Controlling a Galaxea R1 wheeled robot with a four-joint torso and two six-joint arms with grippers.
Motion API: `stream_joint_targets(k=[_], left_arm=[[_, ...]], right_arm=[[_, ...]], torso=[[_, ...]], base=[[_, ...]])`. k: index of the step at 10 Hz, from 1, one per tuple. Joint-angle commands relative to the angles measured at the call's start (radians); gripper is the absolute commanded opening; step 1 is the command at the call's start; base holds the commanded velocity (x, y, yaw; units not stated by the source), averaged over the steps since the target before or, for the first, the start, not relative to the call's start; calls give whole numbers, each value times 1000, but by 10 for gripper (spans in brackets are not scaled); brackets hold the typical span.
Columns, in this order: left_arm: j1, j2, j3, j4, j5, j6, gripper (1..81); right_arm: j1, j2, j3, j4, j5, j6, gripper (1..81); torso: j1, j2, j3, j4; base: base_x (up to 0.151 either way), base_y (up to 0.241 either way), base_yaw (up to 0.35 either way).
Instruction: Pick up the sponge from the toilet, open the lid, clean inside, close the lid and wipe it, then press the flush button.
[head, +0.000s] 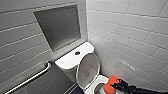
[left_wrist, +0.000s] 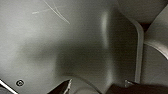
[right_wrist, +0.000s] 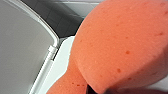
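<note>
The white toilet (head: 72, 60) stands in the corner with its lid (head: 88, 70) raised, the greyish inner face showing. The round dark flush button (head: 77, 53) sits in the middle of the tank top. My right gripper (head: 118, 86) comes in from the lower right, shut on the red-orange sponge (head: 112, 83), which hangs over the bowl's rim (head: 98, 81). In the right wrist view the sponge (right_wrist: 120, 45) looms large beside the lid (right_wrist: 22, 50). My left gripper (left_wrist: 97, 85) is open in front of a smooth grey surface, with nothing between its fingers.
A steel grab bar (head: 32, 77) runs along the grey tiled wall on the left. A flat grey metal panel sits above the tank. The white tiled wall (head: 130, 37) stands close on the right of the toilet.
</note>
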Motion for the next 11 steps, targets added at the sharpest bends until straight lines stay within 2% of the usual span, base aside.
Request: stream_joint_targets(k=[1,3,6,11], left_arm=[[6,-1,-2,3,75,9,811],[6,-1,-2,3,75,9,811],[-1,3,-2,3,75,9,811],[-3,0,-2,3,73,9,811]], right_arm=[[195,170,-239,-75,-252,-6,10],[234,285,-384,-133,-306,-5,10],[298,396,-509,-161,-380,-5,10],[312,495,-567,-190,-400,-2,10]], torso=[[0,0,0,0],[0,0,0,0],[0,0,0,0],[0,0,0,0]], base=[[0,0,0],[0,0,0],[0,0,0],[0,0,0]])
